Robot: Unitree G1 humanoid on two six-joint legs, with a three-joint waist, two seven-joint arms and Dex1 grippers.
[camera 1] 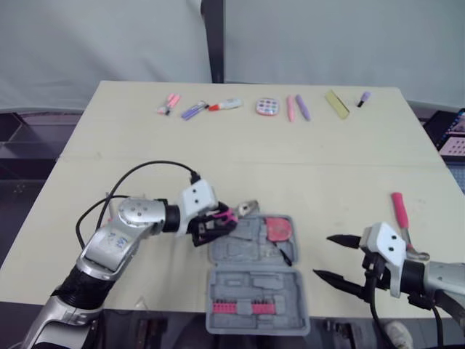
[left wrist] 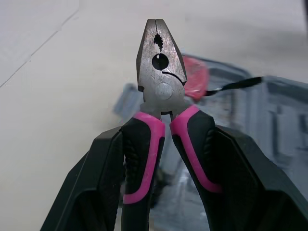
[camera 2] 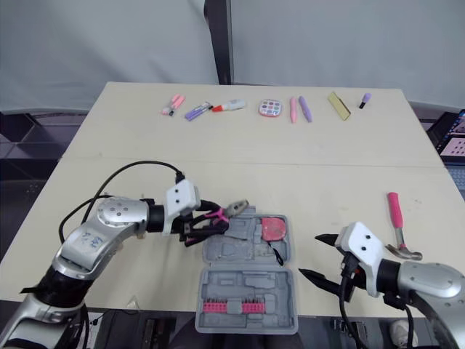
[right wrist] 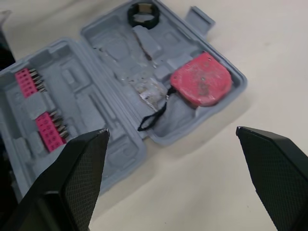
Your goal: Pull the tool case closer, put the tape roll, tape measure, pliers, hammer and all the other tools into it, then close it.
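Observation:
The grey tool case (camera 1: 240, 251) lies open near the table's front edge, its lid toward me holding pink bit strips (camera 1: 243, 307). In the far half sit a red tape measure (camera 1: 277, 229) and a black tape roll (right wrist: 143, 14). My left gripper (camera 1: 215, 224) hovers over the case's far left corner, shut on the pink-and-black handles of the pliers (left wrist: 161, 86), whose steel nose points toward the tape measure. To the right of the case, my right gripper (camera 1: 340, 258) is open and holds nothing. The pink-handled hammer (camera 1: 401, 214) lies on the table beyond that gripper.
Along the table's far edge lies a row of small items: pink markers (camera 1: 168, 104), a purple pen (camera 1: 193, 110), a red-and-white marker (camera 1: 225, 105), a round palette (camera 1: 267, 107) and a yellow block (camera 1: 336, 103). Bare tabletop (camera 1: 240, 167) separates them from the case.

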